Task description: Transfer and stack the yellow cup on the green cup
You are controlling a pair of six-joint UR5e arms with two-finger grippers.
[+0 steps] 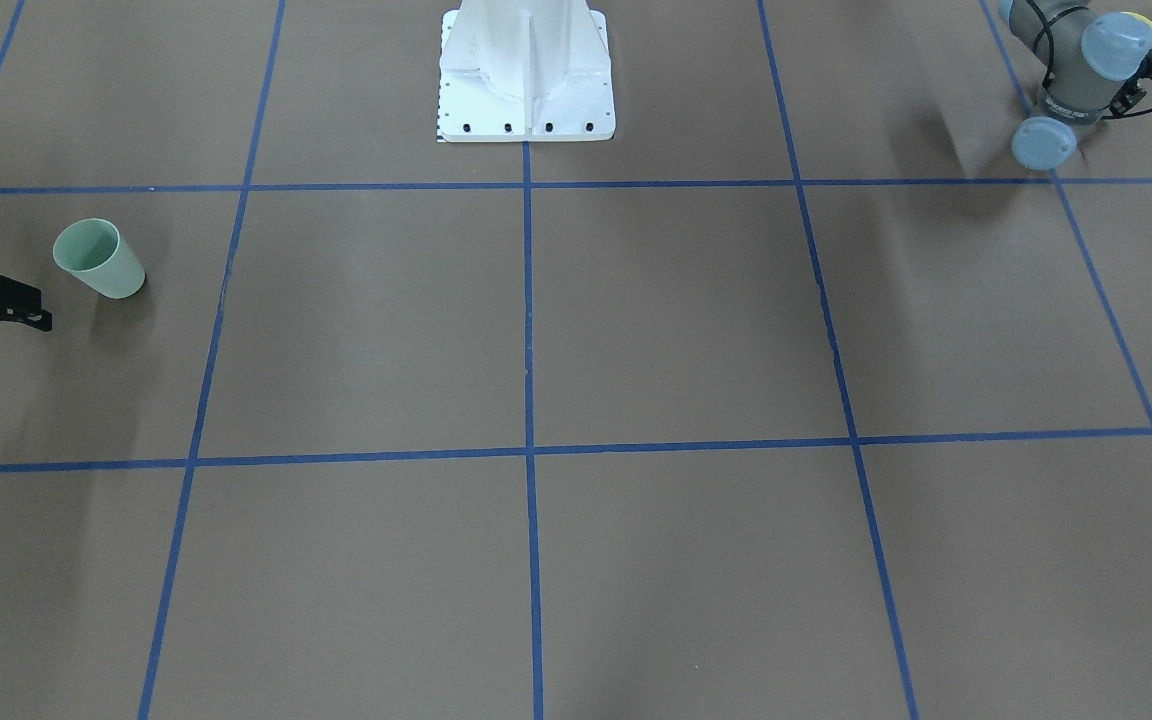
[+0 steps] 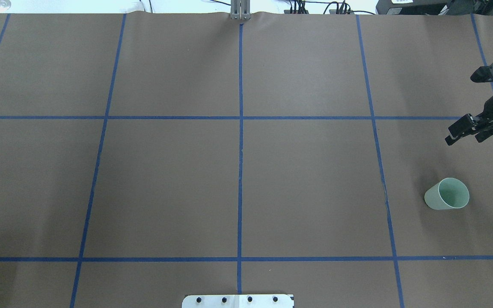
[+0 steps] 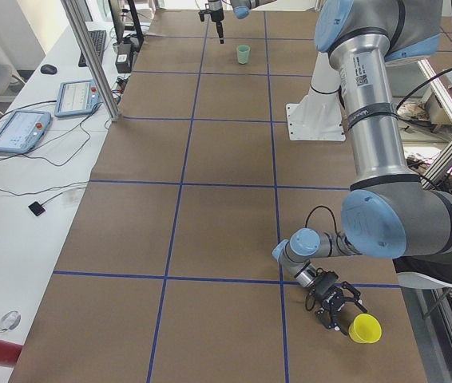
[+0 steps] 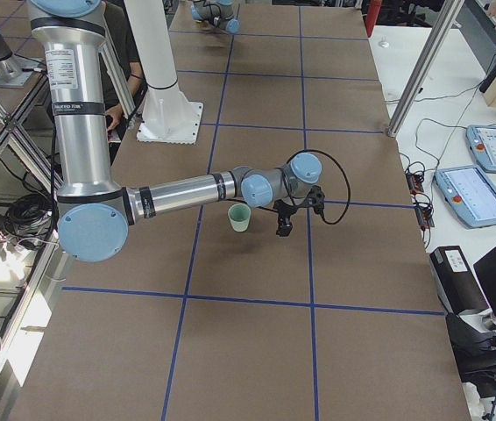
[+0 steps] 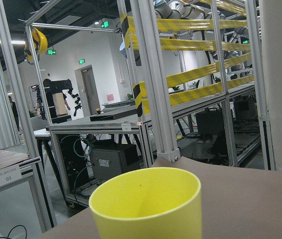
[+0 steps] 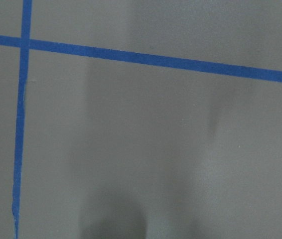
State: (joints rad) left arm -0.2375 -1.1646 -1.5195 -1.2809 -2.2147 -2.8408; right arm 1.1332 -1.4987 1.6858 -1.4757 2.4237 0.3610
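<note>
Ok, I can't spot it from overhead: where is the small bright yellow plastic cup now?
The bright yellow plastic cup stands at the left end of the brown table, by the left gripper, in the exterior left view's lower right.

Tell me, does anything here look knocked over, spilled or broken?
Nothing stands out. The green cup stands upright and empty on the brown table cover. The yellow cup also stands upright, close to the table's end, just beside the left gripper. No spill or damage shows.
</note>
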